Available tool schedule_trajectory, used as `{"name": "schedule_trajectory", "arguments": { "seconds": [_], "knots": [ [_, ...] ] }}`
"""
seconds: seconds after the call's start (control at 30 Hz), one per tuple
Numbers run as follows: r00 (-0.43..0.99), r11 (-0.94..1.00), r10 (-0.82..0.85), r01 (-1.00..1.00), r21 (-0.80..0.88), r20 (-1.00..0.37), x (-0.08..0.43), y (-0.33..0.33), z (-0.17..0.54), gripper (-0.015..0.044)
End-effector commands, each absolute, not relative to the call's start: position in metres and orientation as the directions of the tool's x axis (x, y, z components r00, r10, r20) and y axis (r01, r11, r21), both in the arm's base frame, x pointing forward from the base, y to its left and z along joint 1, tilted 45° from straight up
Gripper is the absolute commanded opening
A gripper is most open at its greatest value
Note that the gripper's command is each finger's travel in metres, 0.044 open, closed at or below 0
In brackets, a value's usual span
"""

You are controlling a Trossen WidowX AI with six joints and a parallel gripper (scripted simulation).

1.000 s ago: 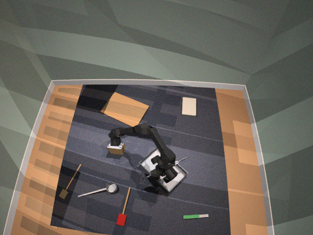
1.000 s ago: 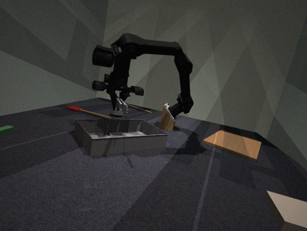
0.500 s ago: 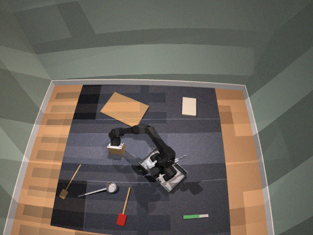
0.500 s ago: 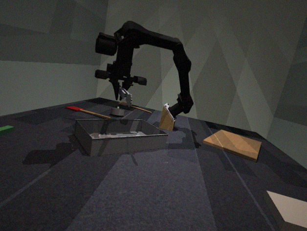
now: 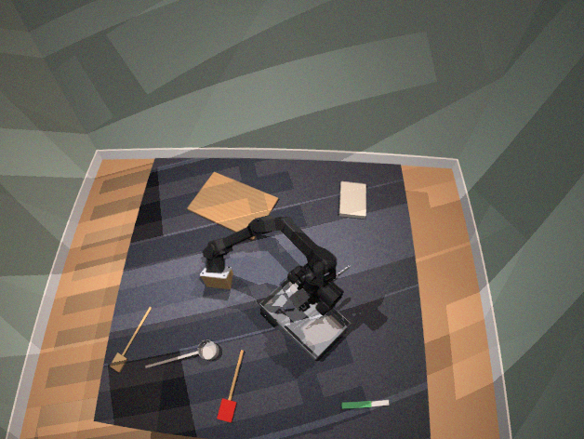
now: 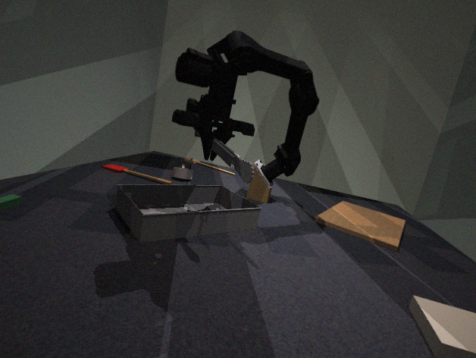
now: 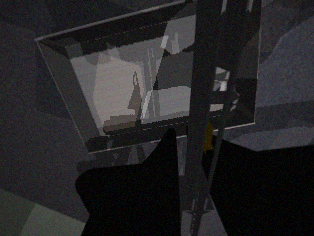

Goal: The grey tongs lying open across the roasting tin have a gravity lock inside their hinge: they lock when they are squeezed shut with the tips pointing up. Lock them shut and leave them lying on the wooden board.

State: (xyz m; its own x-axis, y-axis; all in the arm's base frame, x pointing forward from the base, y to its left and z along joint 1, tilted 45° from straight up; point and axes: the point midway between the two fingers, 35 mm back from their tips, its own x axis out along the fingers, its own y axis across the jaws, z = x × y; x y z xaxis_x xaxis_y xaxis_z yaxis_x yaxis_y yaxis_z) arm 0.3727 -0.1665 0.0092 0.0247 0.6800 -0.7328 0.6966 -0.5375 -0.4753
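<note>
The grey tongs [image 5: 344, 270] [image 6: 230, 155] [image 7: 202, 60] are raised above the roasting tin [image 5: 287, 333] [image 6: 165, 227] [image 7: 72, 90]. My gripper [image 6: 209, 157] [image 7: 180, 131] is shut on them; in the top view the arm hides the fingers. The toothed end reaches right and lower in the exterior view, so the tips do not appear to point up. In the wrist view the arms lie close together at the fingers. Whether they are locked cannot be seen. The wooden board [image 5: 226, 193] [image 6: 361, 227] lies flat, away from the tin, with nothing on it.
A pale block [image 5: 352, 199] [image 6: 446, 323] lies right of the board in the top view. A red-headed spatula [image 5: 227, 410] [image 6: 115, 168], a white-filled round pan [image 5: 207, 350], a wooden spatula [image 5: 118, 362] and a green-handled tool [image 5: 356, 405] lie in front. The arm's base block [image 5: 217, 281] stands between.
</note>
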Motion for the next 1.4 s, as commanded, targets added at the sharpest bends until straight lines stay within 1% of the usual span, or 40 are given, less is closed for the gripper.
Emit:
{"name": "schedule_trajectory", "arguments": {
  "seconds": [0.0, 0.33, 0.67, 1.0, 1.37],
  "knots": [
    [0.041, -0.532, 0.674, 0.72, -0.445, -0.738, 0.377, -0.154, 0.032, -0.015],
    [0.046, -0.473, 0.669, 0.796, -0.377, -0.742, 0.385, -0.104, 0.084, -0.015],
    [0.051, -0.402, 0.672, 0.863, -0.306, -0.739, 0.379, -0.053, 0.132, -0.015],
    [0.052, -0.319, 0.682, 0.918, -0.233, -0.73, 0.361, -0.002, 0.175, -0.015],
    [0.046, -0.221, 0.703, 0.963, -0.157, -0.71, 0.328, 0.05, 0.217, -0.015]
  ]
}}
